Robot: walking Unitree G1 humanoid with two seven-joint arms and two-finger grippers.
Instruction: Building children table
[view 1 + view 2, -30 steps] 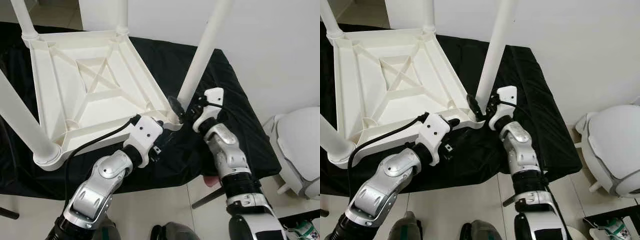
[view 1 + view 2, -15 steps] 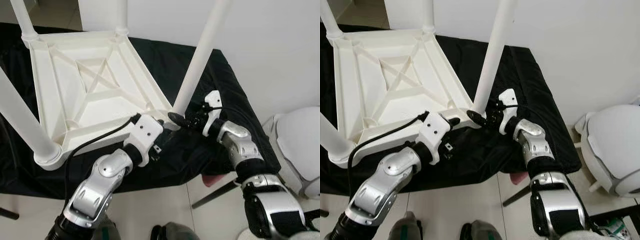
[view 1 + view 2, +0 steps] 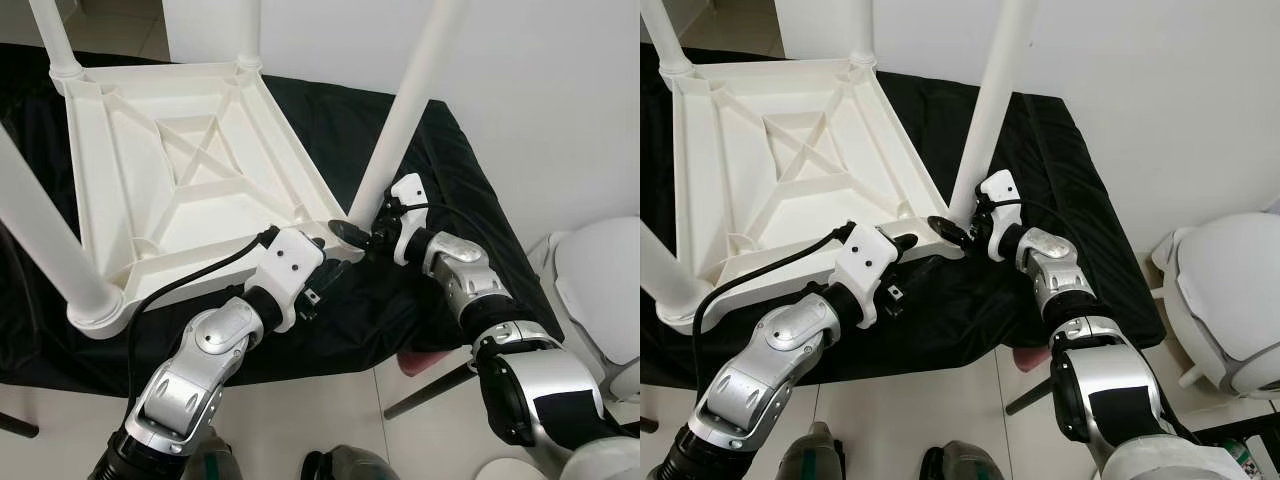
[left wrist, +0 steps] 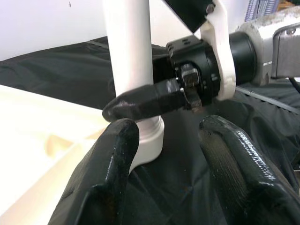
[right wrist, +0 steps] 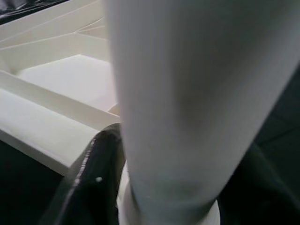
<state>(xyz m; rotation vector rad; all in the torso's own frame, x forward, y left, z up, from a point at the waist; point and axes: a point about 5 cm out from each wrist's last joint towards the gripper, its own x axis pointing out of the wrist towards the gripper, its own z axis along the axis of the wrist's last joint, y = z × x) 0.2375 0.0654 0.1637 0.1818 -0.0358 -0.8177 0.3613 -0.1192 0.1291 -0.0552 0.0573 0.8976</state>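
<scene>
White plastic, the children's table [image 3: 180, 170] lies upside down on a black cloth [image 3: 450, 190], legs up. The right gripper [image 3: 965, 232] is clamped round the base of the near-right leg [image 3: 395, 120] at its corner socket. The left gripper [image 4: 171, 150] hovers just beside that corner, fingers spread, holding nothing. I'd judge the leg is being seated; next it needs pressing or twisting firmly home while the top is steadied.

- You have a black cloth [image 3: 455, 180] spread under the work, creased and hanging over the near edge.
- To your right, a white rounded object [image 3: 600, 300] sits on the pale tiled floor [image 3: 300, 420].
- A plain white wall [image 3: 560, 90] rises behind.
</scene>
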